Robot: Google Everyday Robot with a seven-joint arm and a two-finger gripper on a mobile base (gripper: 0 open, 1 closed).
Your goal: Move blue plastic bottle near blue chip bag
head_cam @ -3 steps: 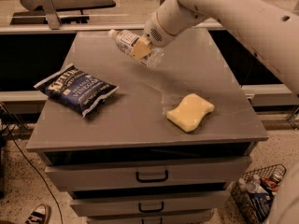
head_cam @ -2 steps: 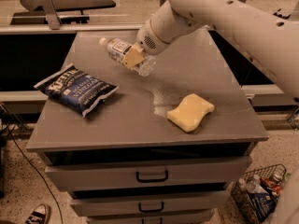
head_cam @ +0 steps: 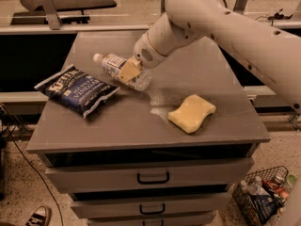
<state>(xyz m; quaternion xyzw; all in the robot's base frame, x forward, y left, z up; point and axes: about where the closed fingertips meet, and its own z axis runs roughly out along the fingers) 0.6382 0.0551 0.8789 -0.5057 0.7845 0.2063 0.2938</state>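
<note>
The blue plastic bottle (head_cam: 118,68) is clear with a white cap and lies tilted, cap to the left, held just above the grey cabinet top (head_cam: 141,121). My gripper (head_cam: 130,71) is opening on the bottle's middle, one tan finger pad (head_cam: 129,70) across its label. The blue chip bag (head_cam: 76,89), dark navy with white lettering, lies on the left of the top. The bottle's cap end is close to the bag's upper right corner.
A yellow sponge (head_cam: 191,113) lies on the right of the top. Drawers with dark handles (head_cam: 153,178) are below. A wire basket of items (head_cam: 263,197) stands on the floor at the right. A shoe (head_cam: 37,216) is at the lower left.
My arm has carried the bottle left and down, from the middle back of the top to right beside the chip bag.
</note>
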